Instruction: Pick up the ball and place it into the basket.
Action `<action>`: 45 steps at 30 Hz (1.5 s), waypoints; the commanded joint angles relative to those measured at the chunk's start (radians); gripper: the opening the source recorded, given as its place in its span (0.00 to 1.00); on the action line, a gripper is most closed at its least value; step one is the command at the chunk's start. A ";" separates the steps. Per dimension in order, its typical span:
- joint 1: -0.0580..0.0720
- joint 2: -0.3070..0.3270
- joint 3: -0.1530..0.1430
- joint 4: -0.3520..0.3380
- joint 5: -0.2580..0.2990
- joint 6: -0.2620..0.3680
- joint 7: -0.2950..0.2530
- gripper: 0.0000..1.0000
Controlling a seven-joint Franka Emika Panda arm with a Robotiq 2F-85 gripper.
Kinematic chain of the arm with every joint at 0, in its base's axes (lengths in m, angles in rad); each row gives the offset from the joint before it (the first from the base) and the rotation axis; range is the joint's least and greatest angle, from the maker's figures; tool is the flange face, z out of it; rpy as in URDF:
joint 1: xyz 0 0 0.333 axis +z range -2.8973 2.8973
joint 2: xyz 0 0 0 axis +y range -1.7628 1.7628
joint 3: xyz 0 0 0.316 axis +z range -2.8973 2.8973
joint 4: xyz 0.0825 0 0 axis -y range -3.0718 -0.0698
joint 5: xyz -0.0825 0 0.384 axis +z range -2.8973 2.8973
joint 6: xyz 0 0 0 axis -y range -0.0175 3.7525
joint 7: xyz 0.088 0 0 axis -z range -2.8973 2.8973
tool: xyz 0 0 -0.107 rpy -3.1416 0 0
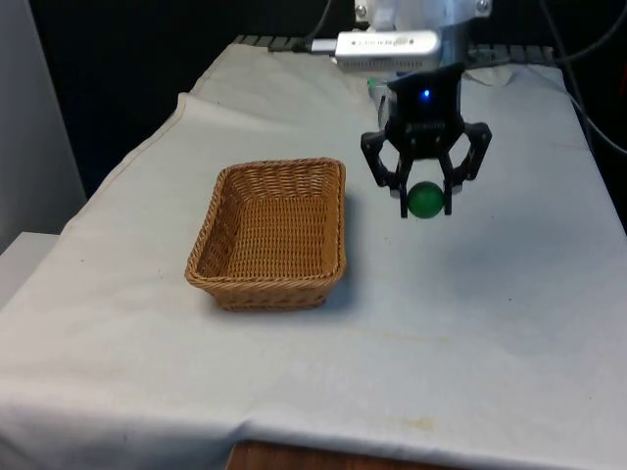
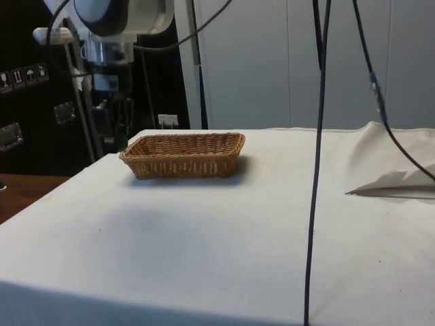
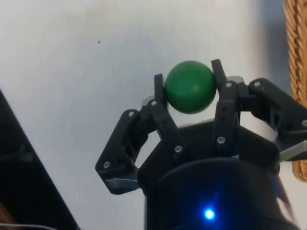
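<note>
Jaws pinch the green ball (image 1: pixel 425 200) between both fingertips (image 3: pixel 159 88), the gripper (image 1: pixel 425 204) holding it clear above the cloth (image 1: pixel 470 323), likely so it can cross the rim of the basket (image 1: pixel 273 233) just beside them.

No words, brands or numbers can be read. In the side view, a small white label (image 2: pixel 24 76) on the dark cabinet (image 2: pixel 27 115) carries a row of handling pictograms, too small to tell apart.
</note>
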 commanded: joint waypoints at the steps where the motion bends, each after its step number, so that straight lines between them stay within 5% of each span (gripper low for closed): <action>1: 0.008 -0.020 -0.008 -0.015 -0.012 -0.002 0.004 0.00; 13: 0.001 -0.109 -0.006 -0.065 -0.061 -0.014 -0.006 0.00; 23: -0.004 -0.143 -0.047 -0.091 -0.064 -0.012 -0.059 0.00; 27: -0.022 -0.144 -0.051 -0.098 -0.021 0.003 -0.109 0.00; 31: -0.028 -0.139 -0.066 -0.098 0.015 0.004 -0.150 0.00; 32: -0.019 -0.137 -0.073 -0.096 0.006 -0.004 -0.139 0.00; 35: -0.034 -0.132 -0.081 -0.098 0.049 0.007 -0.189 0.00; 39: -0.041 -0.118 -0.103 -0.101 0.086 0.013 -0.236 0.00; 40: -0.030 -0.122 -0.107 -0.099 0.073 0.004 -0.218 0.00; 41: -0.041 -0.118 -0.103 -0.101 0.086 0.013 -0.236 0.00; 45: -0.043 -0.102 -0.129 -0.101 0.099 0.016 -0.270 0.00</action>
